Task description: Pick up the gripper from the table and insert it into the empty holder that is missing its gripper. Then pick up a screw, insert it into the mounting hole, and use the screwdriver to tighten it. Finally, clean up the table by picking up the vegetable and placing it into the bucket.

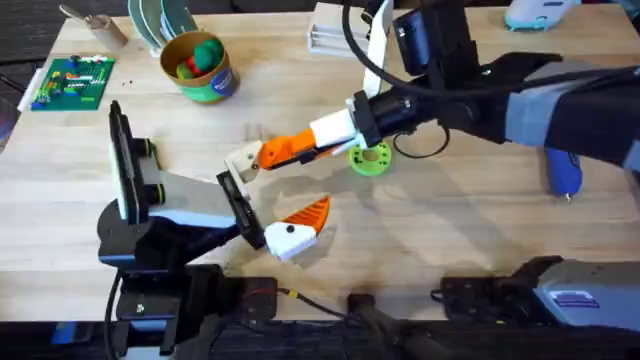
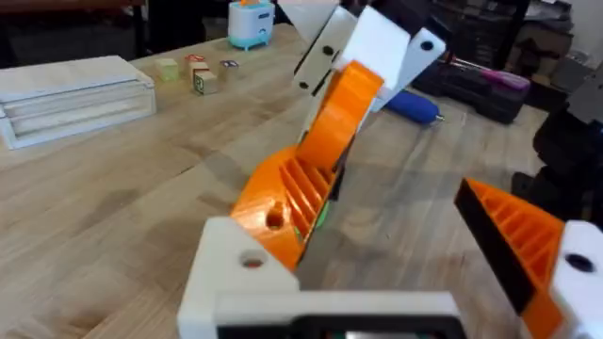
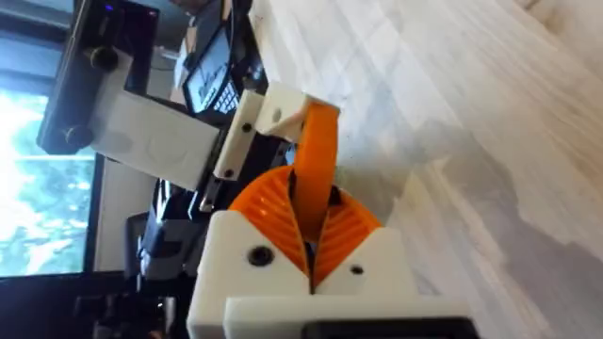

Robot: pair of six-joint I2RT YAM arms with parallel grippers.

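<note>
Here, the right gripper (image 1: 268, 153) is pinching its fingers on the small orange ribbed plastic wedge gripper (image 2: 287, 193) and pressing it onto the white plastic holder (image 2: 236, 273) of the left gripper (image 1: 285, 222) (left fingers standing wide apart). The blue pen-shaped screwdriver (image 1: 563, 172) is lying on the light wooden plank table (image 1: 450, 240), and the green-banded round bucket (image 1: 200, 66) is sitting far back.

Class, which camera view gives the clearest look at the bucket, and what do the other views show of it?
The overhead view: the bucket stands whole near the table's far left, its tan rim and green band plain, with red and green items inside. Neither wrist view gives any look at it.
</note>
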